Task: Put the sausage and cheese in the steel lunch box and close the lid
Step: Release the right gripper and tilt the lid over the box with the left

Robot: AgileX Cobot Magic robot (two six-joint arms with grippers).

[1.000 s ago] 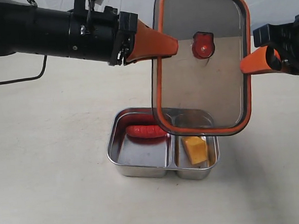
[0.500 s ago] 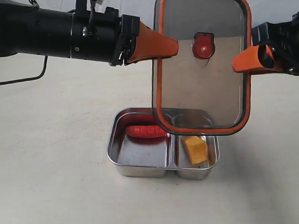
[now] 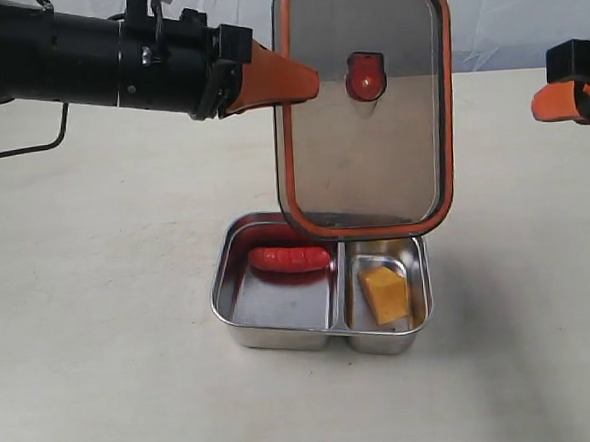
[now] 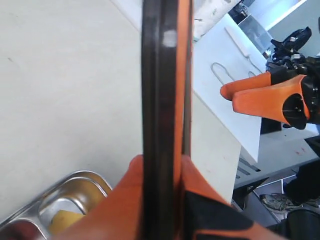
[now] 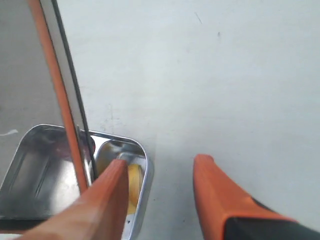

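Note:
The steel lunch box (image 3: 222,296) sits on the table with the red sausage (image 3: 288,258) in its wider compartment and the yellow cheese (image 3: 385,294) in the narrower one. My left gripper (image 3: 301,80) is shut on the left rim of the tinted lid (image 3: 366,147), which hangs upright above the box's back edge, its red valve (image 3: 365,76) facing the camera. The left wrist view shows the lid (image 4: 160,75) edge-on in my left gripper (image 4: 161,162). My right gripper (image 3: 558,100) is open at the far right, apart from the lid. Its wrist view shows my right gripper (image 5: 162,162) empty, the cheese (image 5: 134,185) beyond its left finger.
A black cable (image 3: 20,151) trails over the table at the far left. A pale wall (image 3: 522,7) bounds the table's back. In the left wrist view a white board (image 4: 225,60) lies beyond the table's edge.
My right gripper has come off the lid's right rim and drawn back to the right. The left gripper has carried the lid left and slightly up, turning it more upright.

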